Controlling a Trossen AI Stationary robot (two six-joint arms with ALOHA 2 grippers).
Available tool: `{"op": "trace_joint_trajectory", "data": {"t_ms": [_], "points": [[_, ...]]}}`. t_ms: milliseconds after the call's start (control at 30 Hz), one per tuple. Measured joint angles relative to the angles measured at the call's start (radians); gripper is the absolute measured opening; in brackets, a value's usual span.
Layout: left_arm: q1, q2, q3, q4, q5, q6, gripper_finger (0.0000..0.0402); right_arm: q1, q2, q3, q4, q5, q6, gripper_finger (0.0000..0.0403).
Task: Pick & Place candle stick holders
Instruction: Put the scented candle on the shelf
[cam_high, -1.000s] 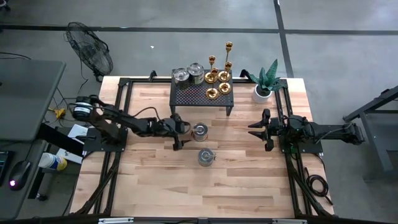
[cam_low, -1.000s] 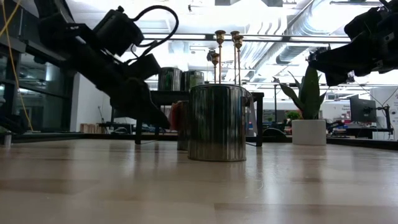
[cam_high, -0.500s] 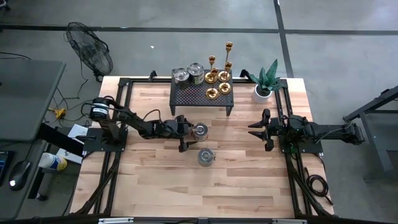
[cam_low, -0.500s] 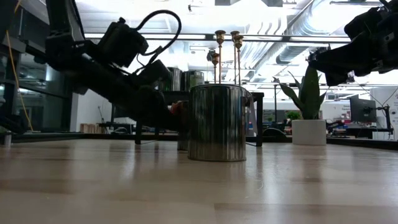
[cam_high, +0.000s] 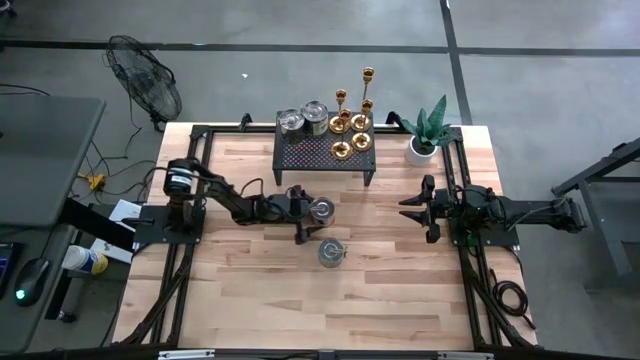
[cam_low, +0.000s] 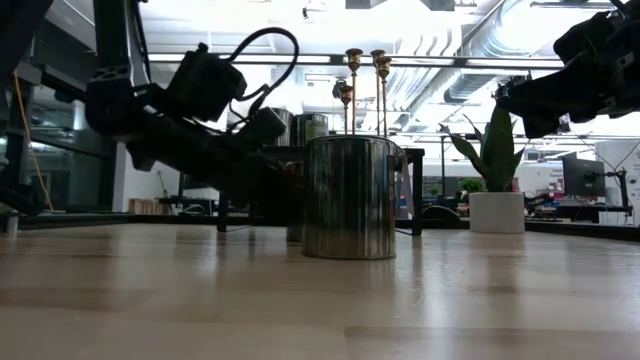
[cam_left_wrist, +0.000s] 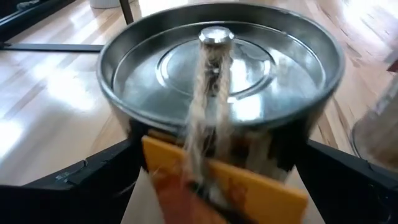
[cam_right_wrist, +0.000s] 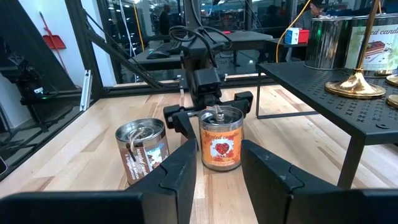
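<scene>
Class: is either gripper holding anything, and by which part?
Nothing is held. The left gripper, open, straddles the orange-labelled tin; the right gripper hangs empty.

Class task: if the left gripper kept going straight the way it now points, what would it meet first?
Most likely the orange-labelled tin: the left gripper stands open, its fingers either side of it.

- My fingers (cam_left_wrist: 348, 180) were black.
- The candle tin (cam_right_wrist: 221, 144) bore an orange label with a red heart.
- The candle stick holders (cam_high: 352, 122) gleamed gold.
- The perforated shelf (cam_high: 312, 152) was black.
</scene>
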Motion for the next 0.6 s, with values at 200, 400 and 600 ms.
{"op": "trace_joint_trajectory", "data": {"t_ms": [200, 400, 600], "points": [[0.000, 0.049, 0.046, 0.007, 0.000, 0.000, 0.0400, 0.000, 0.000, 0.000, 0.000, 0.000, 0.000, 0.0117], [0.000, 0.075, 0.093, 0.009, 0.032, -0.001, 0.0400, 0.000, 0.000, 0.000, 0.000, 0.000, 0.000, 0.0117], [0.000, 0.076, 0.115, 0.007, 0.033, -0.001, 0.0400, 0.000, 0.000, 0.000, 0.000, 0.000, 0.000, 0.0117]]}}
